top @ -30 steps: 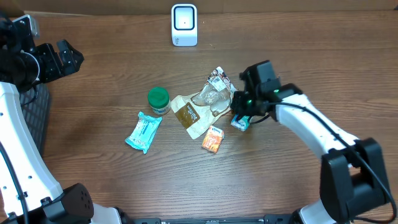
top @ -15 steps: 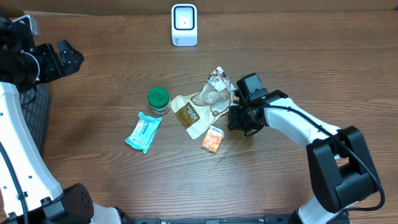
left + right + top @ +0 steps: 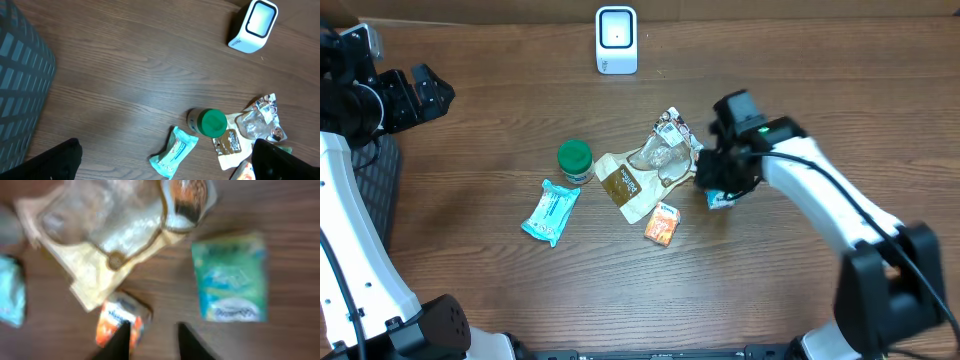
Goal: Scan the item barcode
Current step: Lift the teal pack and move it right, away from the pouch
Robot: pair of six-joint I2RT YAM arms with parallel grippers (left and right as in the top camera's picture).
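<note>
Green packet lies flat on the wooden table, just beyond the right gripper and off to one side of it, outside the jaws, which stand parted with only bare wood between them. A crumpled clear bag and an orange box sit near the packet. The white scanner stands well apart from it, and the left gripper, jaws spread wide and empty, hangs farther still.
</note>
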